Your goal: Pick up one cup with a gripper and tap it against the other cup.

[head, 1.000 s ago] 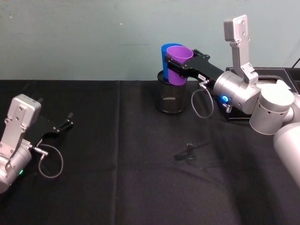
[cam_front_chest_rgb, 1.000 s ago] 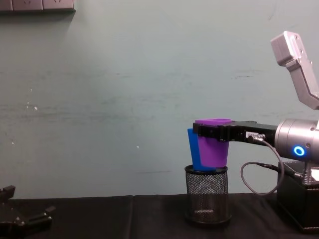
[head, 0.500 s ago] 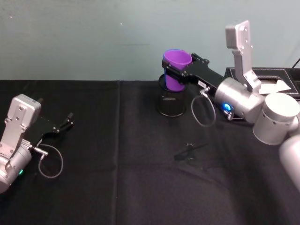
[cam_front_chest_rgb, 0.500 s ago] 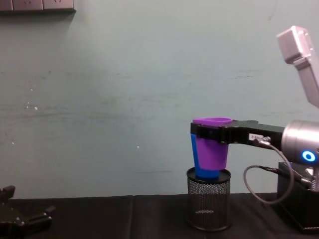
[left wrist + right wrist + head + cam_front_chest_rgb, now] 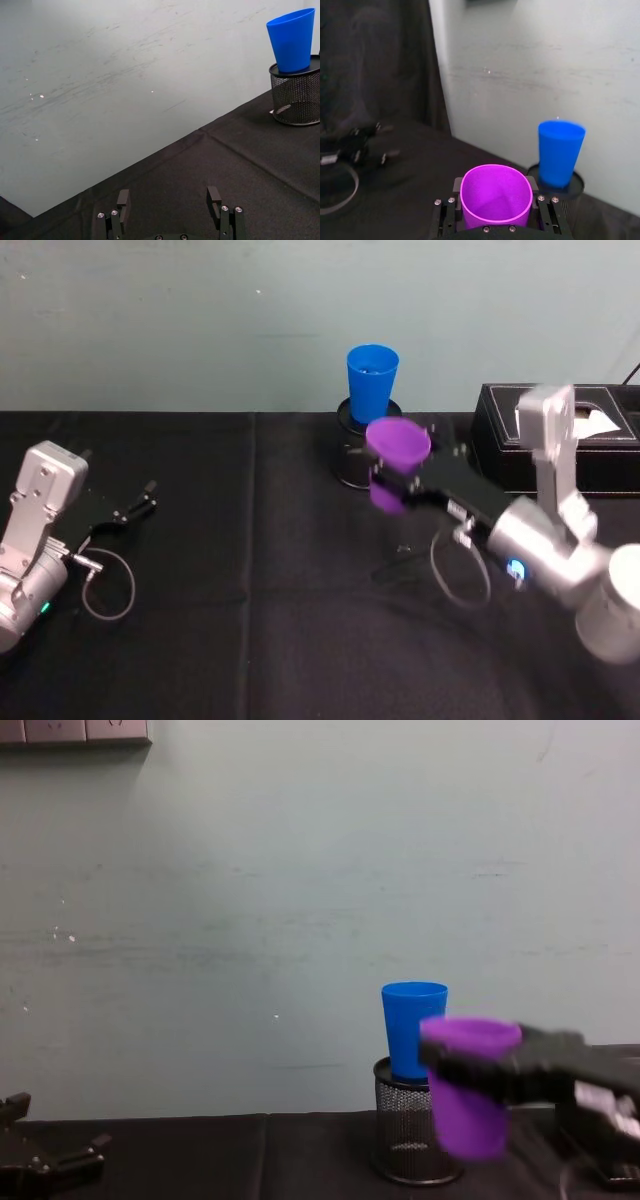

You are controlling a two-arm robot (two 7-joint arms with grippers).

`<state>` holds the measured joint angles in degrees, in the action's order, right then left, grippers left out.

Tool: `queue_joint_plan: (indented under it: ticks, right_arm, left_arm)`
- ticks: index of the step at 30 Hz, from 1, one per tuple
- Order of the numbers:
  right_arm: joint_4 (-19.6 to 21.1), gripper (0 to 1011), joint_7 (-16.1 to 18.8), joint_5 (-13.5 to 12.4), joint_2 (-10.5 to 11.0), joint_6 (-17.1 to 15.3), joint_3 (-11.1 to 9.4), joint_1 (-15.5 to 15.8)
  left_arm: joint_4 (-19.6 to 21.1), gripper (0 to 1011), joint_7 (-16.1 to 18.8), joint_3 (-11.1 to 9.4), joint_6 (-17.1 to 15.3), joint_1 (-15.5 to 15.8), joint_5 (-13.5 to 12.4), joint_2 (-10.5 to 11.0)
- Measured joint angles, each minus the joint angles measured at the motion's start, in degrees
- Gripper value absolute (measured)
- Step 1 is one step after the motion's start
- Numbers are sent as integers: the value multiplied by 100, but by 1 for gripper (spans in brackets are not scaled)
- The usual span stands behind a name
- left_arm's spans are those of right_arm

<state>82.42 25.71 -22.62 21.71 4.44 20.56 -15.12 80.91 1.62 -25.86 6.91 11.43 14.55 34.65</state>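
Purple cup (image 5: 397, 452) clamped upright in the right gripper (image 5: 400, 483), carried clear of the table. Blue cup (image 5: 371, 384) just beyond it, apart, perched on a black mesh pen holder (image 5: 406, 1138). Looks post-tap, cups not touching right now. Next probably needs a gentle lowering to the table, then release, without toppling blue. Left gripper (image 5: 170, 214) parked far off to the side, spread open, empty

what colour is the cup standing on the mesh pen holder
Bright blue, plain and smooth; the left wrist view shows it best.

blue cup (image 5: 292, 40) upright on mesh holder (image 5: 297, 97) | L gripper (image 5: 170, 202) fingers apart
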Motion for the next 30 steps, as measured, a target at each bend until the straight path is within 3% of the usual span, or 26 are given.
queue_joint_plan:
  ticks: [7, 12, 30]
  right_arm:
    - [80, 730, -222, 310, -4, 494, 1, 677]
    - [-57, 729, -272, 449, -90, 753, -38, 812]
    - [-929, 729, -129, 736, -519, 1386, -122, 668]
  left_arm:
    - [0, 1000, 0, 0, 0, 0, -1, 0]
    - [0, 1000, 0, 0, 0, 0, 0, 0]
    - [0, 1000, 0, 0, 0, 0, 0, 0]
